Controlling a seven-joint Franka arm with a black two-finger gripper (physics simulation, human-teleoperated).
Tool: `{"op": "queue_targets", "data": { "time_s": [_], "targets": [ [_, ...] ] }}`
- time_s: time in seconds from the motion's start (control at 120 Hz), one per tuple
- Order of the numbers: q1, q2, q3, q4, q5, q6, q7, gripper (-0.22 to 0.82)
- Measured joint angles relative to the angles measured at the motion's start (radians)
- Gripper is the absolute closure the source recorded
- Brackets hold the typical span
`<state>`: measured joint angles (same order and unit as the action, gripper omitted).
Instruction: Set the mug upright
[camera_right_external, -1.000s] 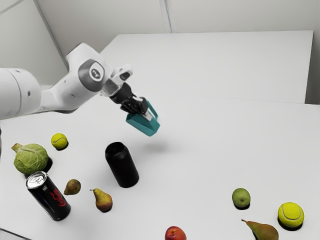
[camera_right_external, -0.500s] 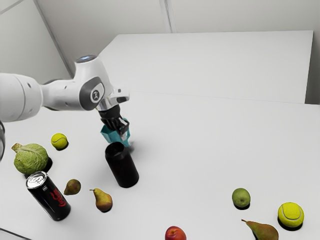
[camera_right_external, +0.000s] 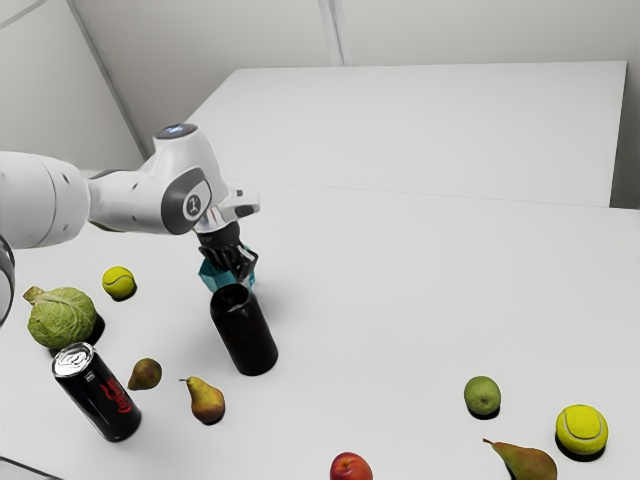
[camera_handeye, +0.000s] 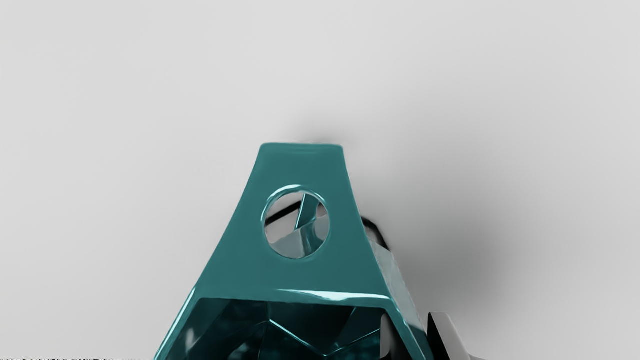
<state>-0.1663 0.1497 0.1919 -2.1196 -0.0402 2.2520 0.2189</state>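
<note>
The teal mug (camera_right_external: 212, 277) is behind the black can-shaped container (camera_right_external: 243, 330), which hides its lower part. My gripper (camera_right_external: 240, 272) points down at the mug, shut on its wall. In the wrist view the mug (camera_handeye: 300, 275) has its open mouth facing the camera and its handle with a round hole sticking out. One finger of the gripper (camera_handeye: 411, 332) is inside the mouth, the other outside, with the wall between. The mug looks roughly upright; I cannot tell if its base touches the table.
On the white table (camera_right_external: 400, 270), a tennis ball (camera_right_external: 118, 282), cabbage (camera_right_external: 62, 318), cola can (camera_right_external: 97, 392) and two pears (camera_right_external: 205, 400) stand toward the exterior view's left. A red fruit (camera_right_external: 351, 468), green fruit (camera_right_external: 482, 396), another tennis ball (camera_right_external: 582, 429) and pear (camera_right_external: 524, 461) lie nearer the camera.
My hand has carried the mug down and toward the exterior view's left, turning it from a strong tilt to a more upright pose. Over the last half second it has sunk slightly.
</note>
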Motion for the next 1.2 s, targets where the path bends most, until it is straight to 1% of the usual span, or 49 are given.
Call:
{"op": "queue_targets", "data": {
  "time_s": [0.142,0.517,0.642,0.792,0.842,0.908,0.983,1.083,1.15,1.2],
  "targets": [
    [0.002,-0.001,0.0,-0.003,-0.009,0.001,-0.003,0.6],
    [0.002,-0.023,0.0,-0.004,-0.016,-0.004,-0.012,0.19],
    [0.002,-0.061,0.0,-0.01,-0.016,-0.009,-0.016,0.1],
    [0.002,-0.114,0.0,-0.002,-0.019,-0.028,-0.024,0.05],
    [0.003,-0.119,0.0,0.026,-0.024,-0.047,-0.027,0.04],
    [0.006,-0.106,0.0,0.105,-0.028,-0.09,-0.032,0.03],
    [0.011,-0.063,0.0,0.237,-0.031,-0.16,-0.036,0.02],
    [0.013,-0.006,0.0,0.381,-0.032,-0.256,-0.041,0.01],
    [0.011,0.025,0.0,0.456,-0.029,-0.316,-0.043,0.01],
    [0.01,0.035,0.0,0.484,-0.03,-0.352,-0.045,0.01]
  ]
}}
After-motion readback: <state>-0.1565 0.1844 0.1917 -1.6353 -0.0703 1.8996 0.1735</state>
